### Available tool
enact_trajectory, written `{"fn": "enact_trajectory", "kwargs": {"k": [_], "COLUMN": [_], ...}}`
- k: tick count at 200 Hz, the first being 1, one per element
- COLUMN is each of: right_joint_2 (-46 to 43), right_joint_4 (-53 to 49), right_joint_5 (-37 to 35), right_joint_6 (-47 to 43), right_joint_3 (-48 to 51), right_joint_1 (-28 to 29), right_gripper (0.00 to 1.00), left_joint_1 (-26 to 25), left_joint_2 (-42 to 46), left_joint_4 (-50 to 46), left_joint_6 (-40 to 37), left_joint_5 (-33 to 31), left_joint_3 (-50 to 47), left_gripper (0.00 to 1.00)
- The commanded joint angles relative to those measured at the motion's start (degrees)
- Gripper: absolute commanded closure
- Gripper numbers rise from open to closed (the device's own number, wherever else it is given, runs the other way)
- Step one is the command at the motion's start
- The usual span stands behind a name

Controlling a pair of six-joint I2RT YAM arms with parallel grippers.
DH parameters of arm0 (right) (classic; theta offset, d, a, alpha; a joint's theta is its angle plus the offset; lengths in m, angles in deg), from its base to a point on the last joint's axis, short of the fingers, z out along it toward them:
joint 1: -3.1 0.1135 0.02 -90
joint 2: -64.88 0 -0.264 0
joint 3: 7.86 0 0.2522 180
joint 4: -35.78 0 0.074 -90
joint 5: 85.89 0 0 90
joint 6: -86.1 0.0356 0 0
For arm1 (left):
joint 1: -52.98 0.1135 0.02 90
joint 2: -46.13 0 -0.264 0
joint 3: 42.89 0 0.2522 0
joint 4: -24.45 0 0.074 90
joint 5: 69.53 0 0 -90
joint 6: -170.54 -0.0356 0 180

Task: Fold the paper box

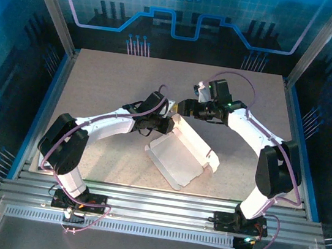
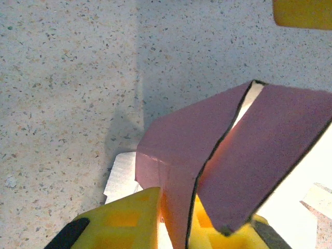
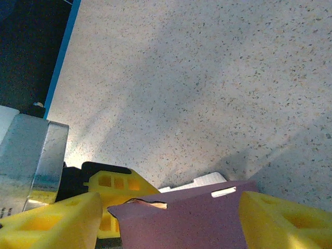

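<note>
The paper box (image 1: pixel 180 154) lies part-folded mid-table, its pale inner side up and one wall standing along its far-right edge. My left gripper (image 1: pixel 167 125) is at that raised edge. In the left wrist view my left gripper (image 2: pixel 179 228) is shut on a pink flap (image 2: pixel 181 150), and a second pink panel (image 2: pixel 270 150) leans beside it. My right gripper (image 1: pixel 184 107) hovers just beyond the same corner. Its yellow fingers (image 3: pixel 52 223) stand wide apart in the right wrist view, with a pink flap (image 3: pixel 181 218) between them and a slight gap at the left finger.
The speckled tabletop (image 1: pixel 116 80) is bare around the box. Blue rails (image 1: pixel 56 90) border the table on the left and right, and a metal frame (image 1: pixel 155 200) runs along the near edge. A yellow finger of the right gripper (image 2: pixel 303 13) shows at the top right of the left wrist view.
</note>
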Motion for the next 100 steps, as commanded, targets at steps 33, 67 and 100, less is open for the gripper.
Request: {"fn": "enact_trajectory", "kwargs": {"k": [33, 67, 100], "right_joint_2": [1.9, 2.5, 2.5], "right_joint_4": [1.6, 1.6, 1.5], "right_joint_5": [1.7, 0.8, 0.3], "right_joint_6": [-1.5, -2.3, -2.9], "right_joint_3": [0.6, 1.0, 1.5], "right_joint_1": [0.0, 0.2, 0.7], "right_gripper": [0.3, 0.3, 0.32], "left_joint_1": [-1.2, -1.3, -1.3], "left_joint_2": [0.7, 0.6, 0.6], "left_joint_4": [0.7, 0.9, 1.1], "left_joint_6": [1.5, 2.0, 2.4], "left_joint_5": [1.6, 1.8, 1.7], "left_joint_3": [-0.6, -0.5, -0.9], "left_gripper": [0.82, 0.81, 0.81]}}
